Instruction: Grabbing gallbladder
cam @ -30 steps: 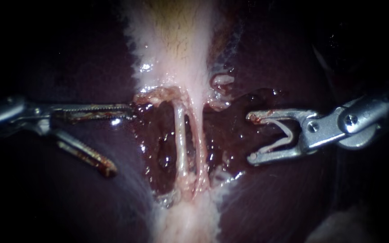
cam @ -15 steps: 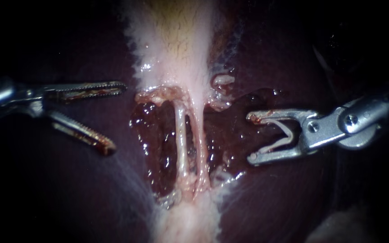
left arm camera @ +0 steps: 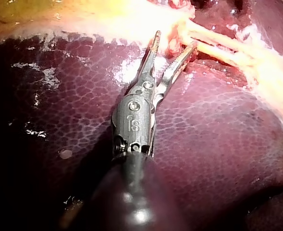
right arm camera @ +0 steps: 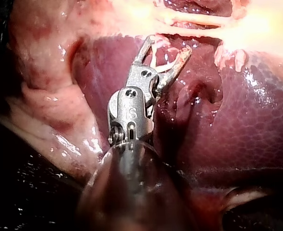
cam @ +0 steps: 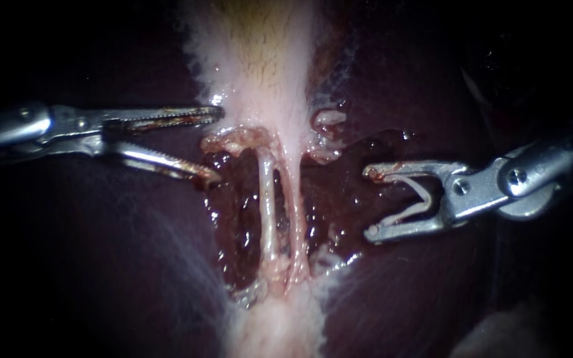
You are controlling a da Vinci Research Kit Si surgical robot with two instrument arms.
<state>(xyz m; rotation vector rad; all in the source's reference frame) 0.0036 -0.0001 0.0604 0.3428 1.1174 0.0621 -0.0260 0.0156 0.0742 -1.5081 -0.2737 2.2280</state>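
The pale gallbladder runs down the middle of the endoscope view. Below it two thin pale tubes cross a raw red bed. My left instrument has its toothed jaws open at the gallbladder's lower left edge, one jaw above and one below the ragged tissue there. In the left wrist view this instrument has pale tissue in the gap between its jaws. My right instrument stands right of the tubes, apart from them, with its jaws spread on a pale V-shaped clip. The right wrist view shows the same instrument and clip.
Dark liver lies on both sides of the dissected bed. Small pale scraps of tissue sit right of the gallbladder's lower end. A pale band of tissue continues below the tubes.
My left instrument rose, then moved right to the gallbladder's lower left edge, and its jaws have narrowed. The right instrument and clip have not moved.
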